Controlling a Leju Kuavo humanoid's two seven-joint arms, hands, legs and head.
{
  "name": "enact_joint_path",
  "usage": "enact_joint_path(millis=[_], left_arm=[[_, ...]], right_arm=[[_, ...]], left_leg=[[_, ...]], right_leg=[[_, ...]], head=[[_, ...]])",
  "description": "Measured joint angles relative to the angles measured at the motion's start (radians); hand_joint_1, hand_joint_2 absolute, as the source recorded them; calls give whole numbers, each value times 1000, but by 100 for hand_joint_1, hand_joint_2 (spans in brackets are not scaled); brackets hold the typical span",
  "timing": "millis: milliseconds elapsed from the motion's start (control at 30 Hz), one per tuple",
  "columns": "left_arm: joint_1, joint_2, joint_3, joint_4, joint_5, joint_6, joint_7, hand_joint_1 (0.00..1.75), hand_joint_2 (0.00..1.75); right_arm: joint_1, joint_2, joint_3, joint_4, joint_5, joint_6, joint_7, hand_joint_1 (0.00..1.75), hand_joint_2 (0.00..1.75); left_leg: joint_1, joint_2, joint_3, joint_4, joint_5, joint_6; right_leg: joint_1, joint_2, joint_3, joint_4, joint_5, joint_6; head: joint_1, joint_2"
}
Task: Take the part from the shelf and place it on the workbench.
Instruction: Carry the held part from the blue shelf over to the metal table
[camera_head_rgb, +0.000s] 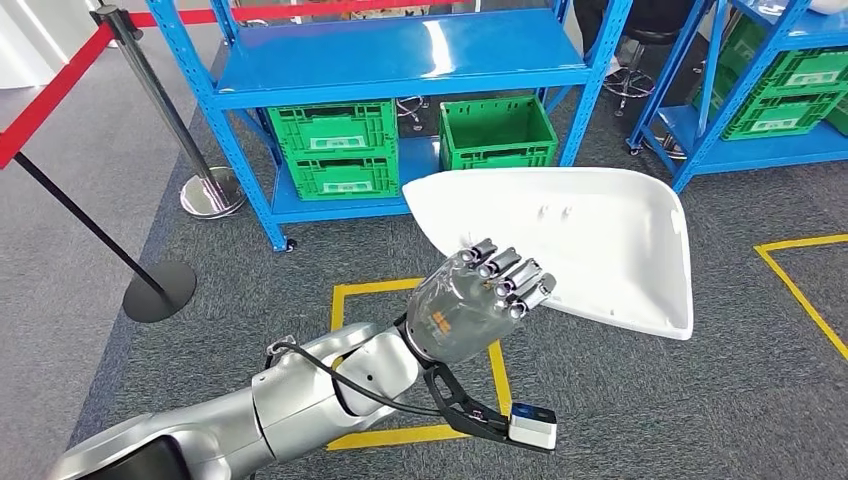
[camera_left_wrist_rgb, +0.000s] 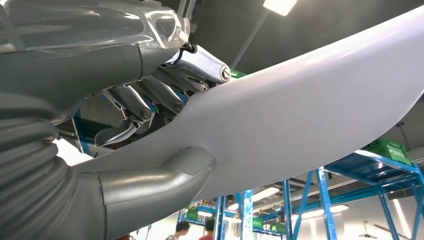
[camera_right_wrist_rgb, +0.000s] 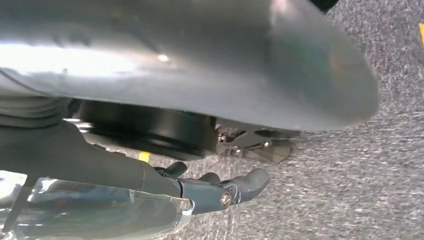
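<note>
We carry the white part (camera_head_rgb: 590, 245) in our left hand (camera_head_rgb: 480, 300), fingers (camera_head_rgb: 515, 278) and thumb clamped on its near edge, in front of the blue shelf (camera_head_rgb: 400, 60); next, we judge, comes finding the bench.

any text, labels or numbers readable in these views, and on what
No text can be read.
Orange marking on the back of the robot's left hand: too small to read.
White label panels on the stacked green plastic crates under the blue metal shelf: blurred.
Big white curved plastic part held by that hand: no lettering visible.
</note>
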Motion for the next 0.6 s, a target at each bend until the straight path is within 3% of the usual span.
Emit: enact_joint_path(millis=[33, 67, 133, 167, 200, 233, 300, 333, 400, 433, 500, 533, 600], left_arm=[[1, 1, 0, 0, 0, 0, -1, 175, 175], [1, 1, 1, 0, 0, 0, -1, 175, 175], [3, 1, 1, 0, 0, 0, -5, 175, 175], [4, 1, 1, 0, 0, 0, -10, 175, 175], [7, 1, 2, 0, 0, 0, -17, 175, 175], [9, 0, 2, 0, 0, 0, -25, 175, 175], [13, -5, 7, 0, 0, 0, -42, 175, 175], [14, -10, 10, 0, 0, 0, -49, 175, 175], [11, -21, 18, 0, 0, 0, -56, 175, 175], [9, -25, 20, 0, 0, 0, -57, 175, 175], [7, -28, 21, 3, 0, 0, -58, 175, 175], [10, -30, 21, 5, 0, 1, -62, 175, 175], [19, -36, 22, 9, 0, 2, -80, 175, 175]], right_arm=[[0, 0, 0, 0, 0, 0, 0, 0, 0], [0, 1, 0, 1, 0, 0, 0, 0, 0], [-1, 1, 0, 1, -1, 0, 0, 0, 0], [0, 1, 0, 1, -2, 0, 0, 0, 0], [0, 1, 0, 1, -4, 0, 0, 0, 0], [0, 0, 0, 1, -5, 0, 0, 0, 0], [0, 1, 0, 1, -5, 0, 0, 0, 0], [0, 1, 0, 1, -4, 0, 0, 0, 0], [0, 2, 0, 1, -4, -1, 0, 0, 0], [0, 2, 0, 1, -6, -1, 0, 0, 0], [0, 1, -2, 1, -10, 0, -3, 0, 0], [2, 0, -3, 1, -12, 0, -7, 0, 0], [4, -2, -5, 1, -14, 1, -15, 0, 0]], left_leg=[[2, -2, -8, 18, -29, -6], [3, -4, -20, 55, -76, -11], [4, -5, -48, 176, -180, -20], [5, -5, -57, 236, -203, -21], [6, -5, -55, 276, -198, -21], [6, -5, -42, 288, -171, -19], [4, -5, 32, 217, -113, -8], [1, -5, 93, 143, -110, 0], [-7, -4, 195, -1, -150, 14], [-10, -3, 219, -42, -167, 17], [-9, 3, 216, -63, -166, 25], [-7, 9, 211, -65, -158, 31], [-4, 25, 199, -66, -142, 42]], right_leg=[[-1, -2, -11, 0, 12, -8], [-3, -3, -25, -1, 26, -14], [-2, -4, -57, 0, 54, -18], [-2, -4, -75, 1, 67, -18], [-1, -4, -93, 1, 80, -17], [0, -4, -110, 1, 91, -16], [1, -5, -137, 1, 115, -13], [3, -5, -146, 2, 124, -10], [6, -3, -155, 2, 141, 0], [6, -3, -158, 1, 150, 7], [4, 0, -166, 2, 160, 19], [3, 2, -176, 20, 147, 23], [2, 3, -215, 121, 77, 31]], head=[[0, 0], [-2, 0], [-4, 0], [-5, 0], [-5, 0], [-5, 0], [-5, 0], [-5, 0], [-5, 0], [-5, 0], [-4, 0], [-3, 0], [2, 0]])
